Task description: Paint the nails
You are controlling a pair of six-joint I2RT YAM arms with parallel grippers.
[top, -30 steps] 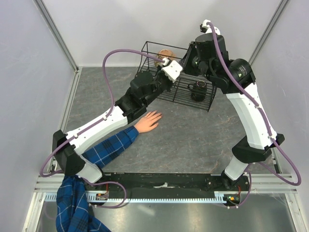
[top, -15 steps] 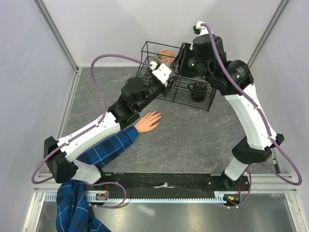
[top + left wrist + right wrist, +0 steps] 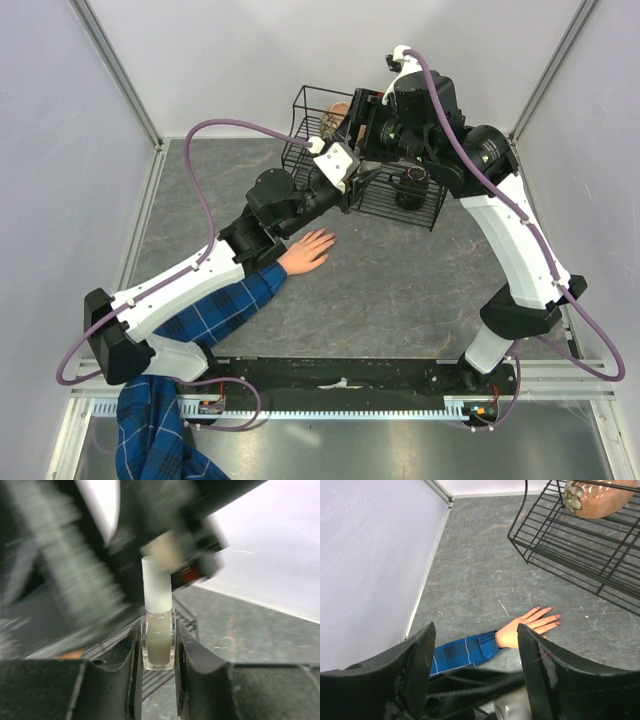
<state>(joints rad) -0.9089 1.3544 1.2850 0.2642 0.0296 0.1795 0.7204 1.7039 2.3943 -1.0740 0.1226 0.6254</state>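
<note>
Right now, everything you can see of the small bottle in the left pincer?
The bottle is small: a clear, square-sided body that looks like glass, pale milky liquid inside, a tall white cylindrical cap on top. It stands roughly upright, clamped at its body between the jaws of the left pincer. Whether the blurred dark parts behind touch the cap, I cannot tell.

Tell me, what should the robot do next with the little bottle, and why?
Probably bring the open right fingers down around the white cap and close on it. The left fingers clamp the bottle upright with its cap on, so no brush can reach the nails yet.
</note>
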